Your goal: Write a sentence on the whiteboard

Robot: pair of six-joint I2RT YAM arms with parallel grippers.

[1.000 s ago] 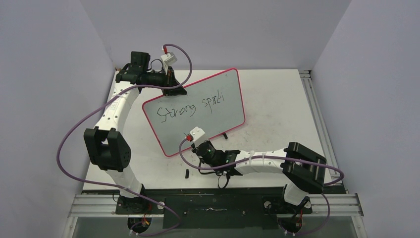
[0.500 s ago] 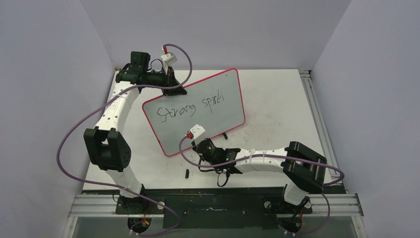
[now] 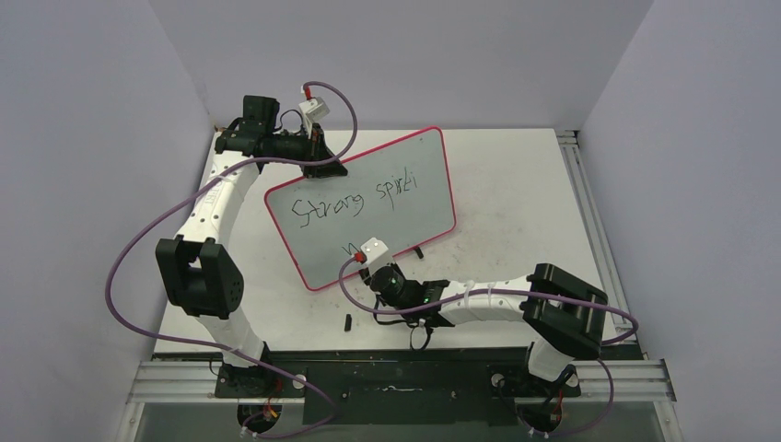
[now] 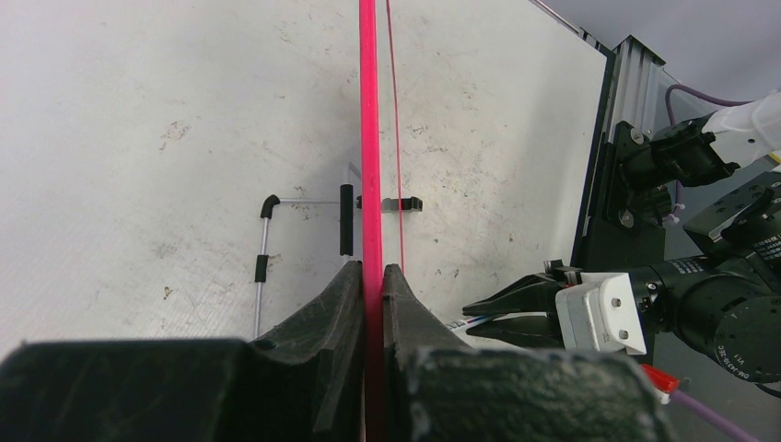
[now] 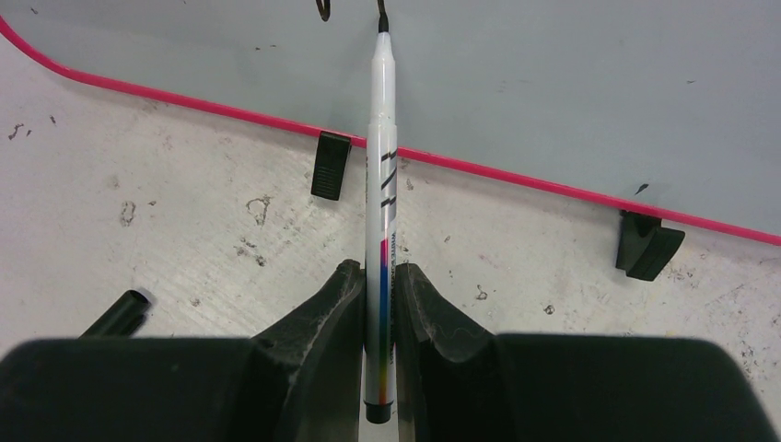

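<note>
Right wrist view: right end effector (image 5: 379, 276) grips a white marker (image 5: 381, 184), tip against the whiteboard (image 5: 553, 74) — propped on the bench (image 3: 516, 184), the sentence (image 3: 355, 200) "Strong spirit" across its upper half. Farther back, left end effector (image 4: 370, 276) clamps its pink rim (image 4: 368, 138).

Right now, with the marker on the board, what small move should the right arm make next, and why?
Probably draw the marker tip slightly rightward along the whiteboard, staying in contact. The right gripper is shut on the marker, its tip touches the board beside a short stroke under the sentence, one line so far, and the left gripper clamps the rim.
</note>
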